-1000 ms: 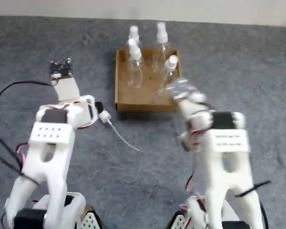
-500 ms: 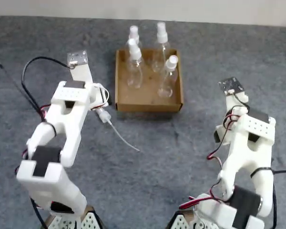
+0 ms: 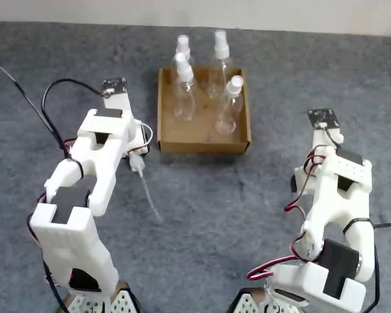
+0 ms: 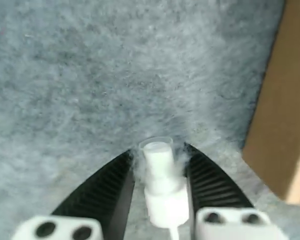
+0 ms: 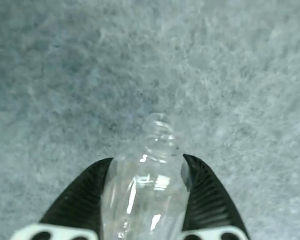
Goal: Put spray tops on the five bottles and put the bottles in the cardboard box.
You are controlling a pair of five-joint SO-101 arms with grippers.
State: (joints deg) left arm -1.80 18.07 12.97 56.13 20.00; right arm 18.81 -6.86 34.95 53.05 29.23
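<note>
Up close, the left gripper [image 4: 157,150] is closing on a white spray top [image 4: 160,175] between its black fingers. A thin tube [image 3: 150,195] trails from that top over the grey carpet [image 3: 247,202]. The right gripper [image 5: 147,160] hugs a clear bottle [image 5: 150,195] around its body. This bottle has an open neck with no top on it. A little farther off, just beside the left gripper, sits the cardboard box [image 3: 238,145]. Four bottles [image 3: 184,88] stand inside the box, near its back wall. Each one has its own white cap [image 3: 220,44] on.
</note>
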